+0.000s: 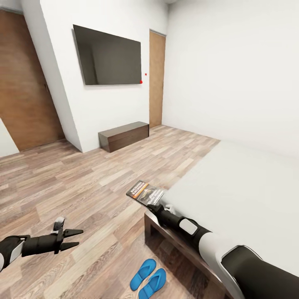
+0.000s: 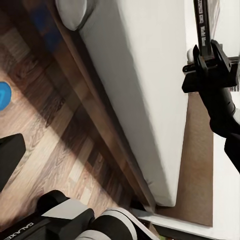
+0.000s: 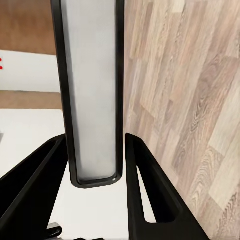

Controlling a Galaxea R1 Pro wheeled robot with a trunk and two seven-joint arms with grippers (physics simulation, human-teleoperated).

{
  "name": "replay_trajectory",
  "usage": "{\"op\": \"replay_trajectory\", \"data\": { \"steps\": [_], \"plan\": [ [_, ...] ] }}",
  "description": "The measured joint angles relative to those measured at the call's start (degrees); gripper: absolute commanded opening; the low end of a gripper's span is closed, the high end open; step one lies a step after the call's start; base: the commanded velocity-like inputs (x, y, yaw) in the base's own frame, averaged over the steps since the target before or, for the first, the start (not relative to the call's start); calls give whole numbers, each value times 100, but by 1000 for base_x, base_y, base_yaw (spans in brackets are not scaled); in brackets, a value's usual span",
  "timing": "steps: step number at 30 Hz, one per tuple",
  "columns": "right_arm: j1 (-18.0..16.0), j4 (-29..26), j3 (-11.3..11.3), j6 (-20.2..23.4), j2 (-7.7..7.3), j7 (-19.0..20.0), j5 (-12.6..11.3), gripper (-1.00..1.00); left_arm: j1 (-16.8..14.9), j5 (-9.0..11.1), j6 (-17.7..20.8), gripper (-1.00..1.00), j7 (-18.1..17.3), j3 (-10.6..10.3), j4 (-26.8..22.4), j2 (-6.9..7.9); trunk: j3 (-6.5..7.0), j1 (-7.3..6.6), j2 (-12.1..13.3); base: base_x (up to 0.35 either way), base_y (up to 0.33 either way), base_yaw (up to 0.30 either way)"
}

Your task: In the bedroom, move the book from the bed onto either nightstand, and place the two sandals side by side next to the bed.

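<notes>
Blue sandals (image 1: pixel 148 279) lie side by side on the floor near the bed (image 1: pixel 249 182). Your right gripper (image 1: pixel 154 206) is clamped on the book (image 1: pixel 145 192), lifted over the bed's left corner. Your left gripper (image 1: pixel 70 238) hangs spread, holding nothing.

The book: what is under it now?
The book is held up in the right pincer, over wood floor beside the bed. Its underside cannot be seen.

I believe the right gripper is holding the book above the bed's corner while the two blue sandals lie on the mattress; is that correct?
Not quite: in the head view the sandals lie on the wooden floor beside the bed, not on the mattress. The right gripper does hold the book above the bed's corner.
</notes>
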Motion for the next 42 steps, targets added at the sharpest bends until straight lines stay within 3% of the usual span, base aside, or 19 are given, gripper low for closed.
{"op": "replay_trajectory", "data": {
  "steps": [42],
  "plan": [
    [0, 0, 1, 0, 0, 0, 0, -100, 0, 0, 0, 100, 0, 0, 0, 0, 0, 0, 0, 0, 0, 223]
  ]
}}
